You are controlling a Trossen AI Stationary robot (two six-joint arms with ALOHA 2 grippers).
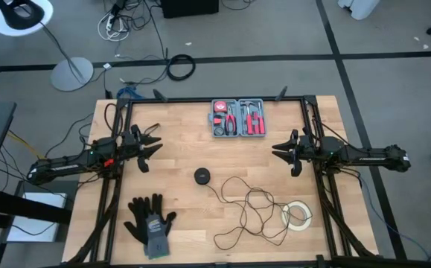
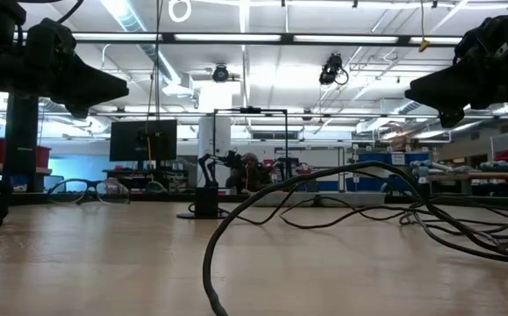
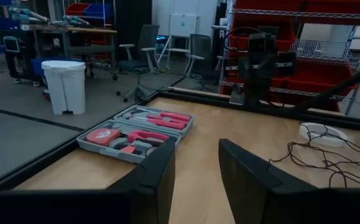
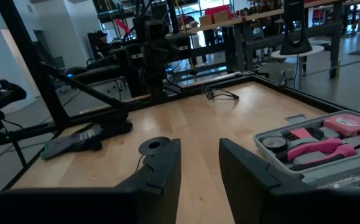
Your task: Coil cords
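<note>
The left gripper (image 1: 158,141) and right gripper (image 1: 275,150) are held above the worktop (image 1: 178,208), jaws slightly parted, nothing gripped. The cord (image 1: 248,212) lies loosely looped between them. No writing can be read.

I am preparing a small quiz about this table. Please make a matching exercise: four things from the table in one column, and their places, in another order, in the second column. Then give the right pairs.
Things:
1. tool case
2. gloves
3. white tape roll
4. round black disc at the thin wire's end

Places:
A. near edge, on the left arm's side
B. middle of the table
C. far edge, between the two arms
D. near the right edge, at the wire loops

Pairs: 1-C, 2-A, 3-D, 4-B
</note>
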